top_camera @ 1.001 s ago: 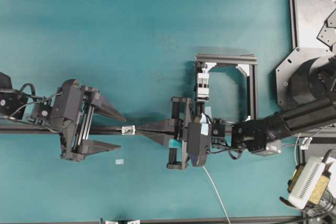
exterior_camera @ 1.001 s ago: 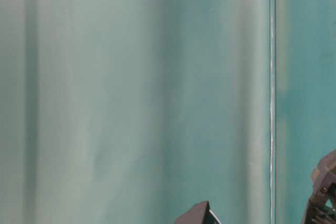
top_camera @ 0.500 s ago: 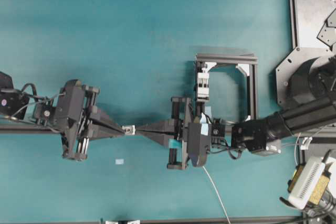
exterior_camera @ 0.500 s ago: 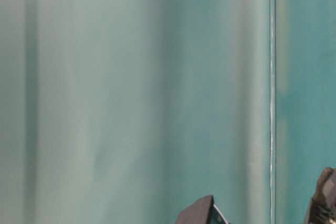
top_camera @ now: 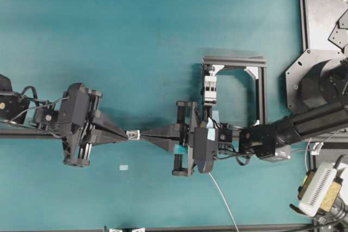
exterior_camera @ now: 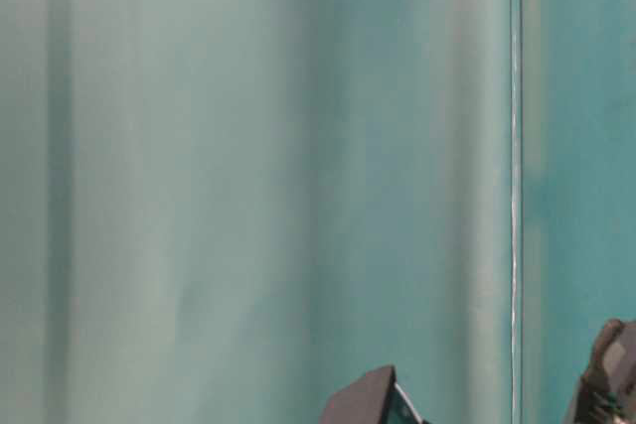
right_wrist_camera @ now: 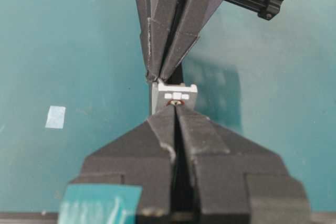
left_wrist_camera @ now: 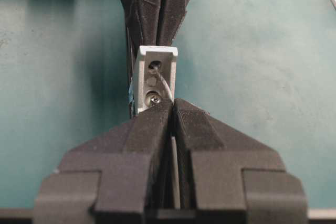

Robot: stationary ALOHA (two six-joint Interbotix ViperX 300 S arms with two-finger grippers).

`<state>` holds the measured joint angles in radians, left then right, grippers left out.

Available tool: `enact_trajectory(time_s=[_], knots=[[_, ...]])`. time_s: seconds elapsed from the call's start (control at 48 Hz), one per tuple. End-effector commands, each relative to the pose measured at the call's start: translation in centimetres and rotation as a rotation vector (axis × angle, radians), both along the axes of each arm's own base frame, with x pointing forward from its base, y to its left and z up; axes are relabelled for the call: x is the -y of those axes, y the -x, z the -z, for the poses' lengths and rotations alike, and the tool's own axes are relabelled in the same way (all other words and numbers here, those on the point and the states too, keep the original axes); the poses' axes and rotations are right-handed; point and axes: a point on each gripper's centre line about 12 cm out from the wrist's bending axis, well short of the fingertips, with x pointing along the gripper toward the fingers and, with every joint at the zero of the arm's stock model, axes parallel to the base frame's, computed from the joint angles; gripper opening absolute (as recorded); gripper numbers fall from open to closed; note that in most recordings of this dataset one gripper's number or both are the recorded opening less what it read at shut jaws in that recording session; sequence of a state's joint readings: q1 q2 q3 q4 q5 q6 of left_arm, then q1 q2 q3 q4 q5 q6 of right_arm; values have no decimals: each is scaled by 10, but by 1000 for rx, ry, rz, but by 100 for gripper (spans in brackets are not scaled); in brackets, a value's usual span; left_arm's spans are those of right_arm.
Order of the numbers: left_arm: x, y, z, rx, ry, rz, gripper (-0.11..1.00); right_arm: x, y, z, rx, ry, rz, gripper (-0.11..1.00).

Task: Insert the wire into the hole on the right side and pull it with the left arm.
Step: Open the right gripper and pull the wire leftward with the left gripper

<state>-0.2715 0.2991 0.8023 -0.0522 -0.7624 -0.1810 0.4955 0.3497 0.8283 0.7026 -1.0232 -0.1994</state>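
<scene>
**Left claw closes at the fitting**

Since a second ago your left gripper [left_wrist_camera: 171,109] has gone from wide apart to fully closed, its two pointed fingers pressed together with their tips right against the near face of the small white fitting [left_wrist_camera: 155,77]. The wire [left_wrist_camera: 164,85] shows there as a thin grey strand coming out of the hole [left_wrist_camera: 154,66] and running down into the closed tips, so you appear to have it pinched. Beyond the fitting, your right gripper [right_wrist_camera: 175,109] is also shut, tips touching the fitting's opposite face; the wire is too fine to make out on that side. Overhead, both grippers meet nose to nose at the fitting, left of the bench's middle, toward its lower edge.
</scene>
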Motion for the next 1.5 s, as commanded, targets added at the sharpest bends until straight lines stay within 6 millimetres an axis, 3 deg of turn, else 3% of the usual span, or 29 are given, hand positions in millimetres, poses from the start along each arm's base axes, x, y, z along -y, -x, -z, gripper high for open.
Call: enact_trajectory(time_s=[0.0, 0.354, 0.459, 0.605, 0.646, 0.917, 1.48], knots=[[3, -2, -16, 40, 9, 6, -10, 2, -4, -10, 30, -11, 10, 2], [3, -2, -15, 38, 6, 10, -10, 4, 0, -16, 36, -18, 10, 4], [3, -2, -15, 38, 5, 11, -10, 4, 1, -17, 36, -17, 9, 24], [2, 1, -15, 25, 0, 10, -10, 3, 3, -21, 33, -19, -9, 68], [2, 2, -16, 21, -2, 13, -10, 2, 3, -23, 32, -19, -19, 76], [-2, 15, -23, -4, -21, 17, -10, -2, 9, -30, 9, -20, -80, 76], [-17, 70, -37, -68, -33, 19, -10, 1, 15, -26, -10, -18, -80, 76]])
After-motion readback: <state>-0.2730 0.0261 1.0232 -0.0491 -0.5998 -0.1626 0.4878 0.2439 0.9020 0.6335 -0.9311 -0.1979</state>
